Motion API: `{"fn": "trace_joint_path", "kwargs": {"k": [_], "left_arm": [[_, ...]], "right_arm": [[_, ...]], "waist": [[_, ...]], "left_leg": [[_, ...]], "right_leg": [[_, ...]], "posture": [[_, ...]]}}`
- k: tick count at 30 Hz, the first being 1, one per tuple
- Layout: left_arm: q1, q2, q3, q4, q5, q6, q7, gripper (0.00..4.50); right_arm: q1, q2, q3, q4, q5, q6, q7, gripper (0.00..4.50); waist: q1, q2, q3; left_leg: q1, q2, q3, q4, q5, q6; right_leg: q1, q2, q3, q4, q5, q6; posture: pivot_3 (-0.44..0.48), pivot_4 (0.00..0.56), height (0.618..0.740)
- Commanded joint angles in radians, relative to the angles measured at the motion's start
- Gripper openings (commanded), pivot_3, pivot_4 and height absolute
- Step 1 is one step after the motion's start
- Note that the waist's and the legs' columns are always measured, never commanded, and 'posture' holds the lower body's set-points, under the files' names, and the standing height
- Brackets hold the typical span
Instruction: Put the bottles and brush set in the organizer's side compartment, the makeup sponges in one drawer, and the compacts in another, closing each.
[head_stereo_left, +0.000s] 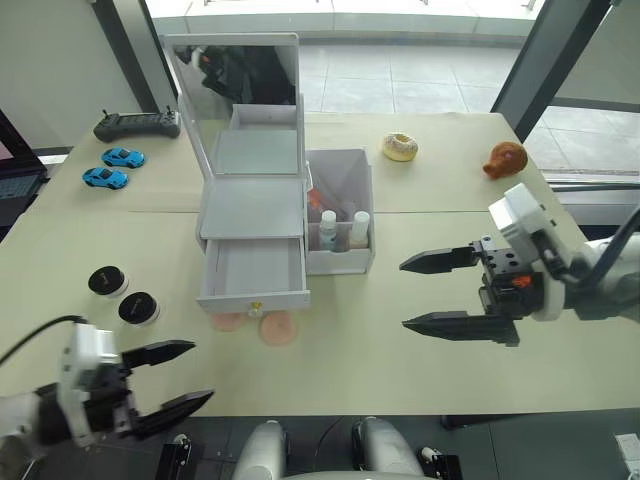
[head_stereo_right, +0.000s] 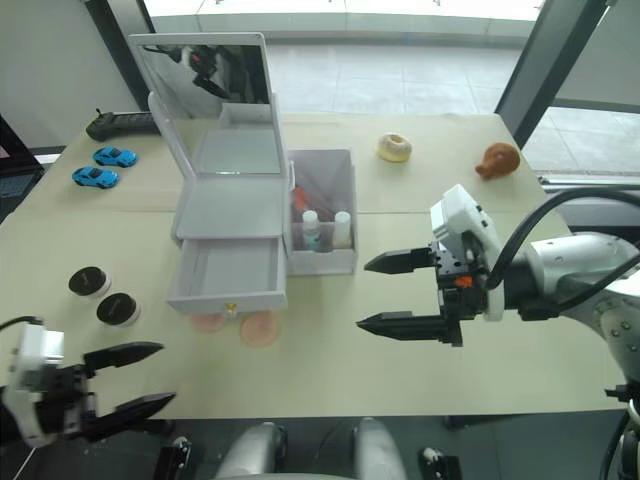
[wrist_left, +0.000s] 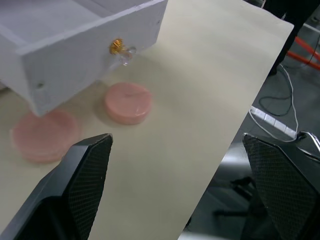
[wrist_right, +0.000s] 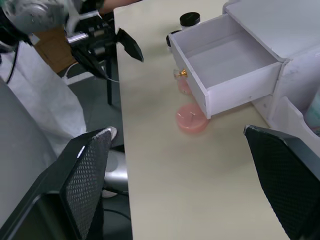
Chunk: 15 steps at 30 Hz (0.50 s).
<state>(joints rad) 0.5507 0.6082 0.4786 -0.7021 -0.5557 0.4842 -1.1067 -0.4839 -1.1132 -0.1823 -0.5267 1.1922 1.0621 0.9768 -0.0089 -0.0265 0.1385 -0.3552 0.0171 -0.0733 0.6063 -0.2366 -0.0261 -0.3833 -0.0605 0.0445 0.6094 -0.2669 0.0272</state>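
Both makeup sponges (head_stereo_left: 279, 329) lie by the front of the open drawer (head_stereo_left: 254, 273), between the wide-spread left gripper (head_stereo_left: 190, 375) and right gripper (head_stereo_left: 412, 293), touching neither.

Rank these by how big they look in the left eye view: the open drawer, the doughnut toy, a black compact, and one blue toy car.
1. Open drawer, clearly largest.
2. Black compact, doughnut toy and blue toy car look alike; the compact lies nearer the camera, so no ranking.

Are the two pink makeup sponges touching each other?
Apart. The left wrist view shows bare table between the sponge clear of the open drawer and the sponge lying partly under its front.
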Motion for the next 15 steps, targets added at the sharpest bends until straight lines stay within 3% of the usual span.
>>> {"fn": "trace_joint_path", "kwargs": {"k": [1,7,11,15], "left_arm": [[-0.031,-0.050,-0.192,-0.023,0.156,-0.097,0.139,4.47],[-0.059,-0.140,-0.376,0.064,0.305,-0.231,0.286,4.47],[-0.088,-0.206,-0.421,0.163,0.404,-0.330,0.408,4.47],[-0.110,-0.242,-0.460,0.188,0.441,-0.317,0.492,4.47]], "right_arm": [[-0.055,-0.029,-0.026,0.024,0.064,0.061,-0.038,4.50],[-0.039,-0.071,-0.048,-0.004,0.066,0.078,-0.048,4.50],[-0.019,-0.095,-0.071,-0.026,0.080,0.088,-0.048,4.50],[-0.003,-0.115,-0.087,-0.040,0.084,0.092,-0.051,4.50]], "waist": [[0.000,-0.001,-0.001],[-0.007,0.003,-0.001],[-0.007,0.003,-0.001],[-0.007,0.004,-0.001]], "left_leg": [[0.000,0.000,0.000,0.000,0.000,0.000],[-0.001,0.000,0.001,0.001,-0.001,0.002],[0.001,0.001,0.002,0.001,-0.002,0.003],[0.001,0.000,0.002,0.002,-0.002,0.004]], "right_leg": [[0.002,0.001,0.000,0.000,0.000,0.000],[0.006,0.001,0.001,0.001,0.000,0.000],[0.008,0.001,0.000,0.001,0.000,0.001],[0.007,0.001,0.001,0.001,0.003,0.007]], "posture": [[0.000,0.150,0.740],[0.000,0.150,0.740],[0.000,0.150,0.740],[0.000,0.150,0.740]]}}
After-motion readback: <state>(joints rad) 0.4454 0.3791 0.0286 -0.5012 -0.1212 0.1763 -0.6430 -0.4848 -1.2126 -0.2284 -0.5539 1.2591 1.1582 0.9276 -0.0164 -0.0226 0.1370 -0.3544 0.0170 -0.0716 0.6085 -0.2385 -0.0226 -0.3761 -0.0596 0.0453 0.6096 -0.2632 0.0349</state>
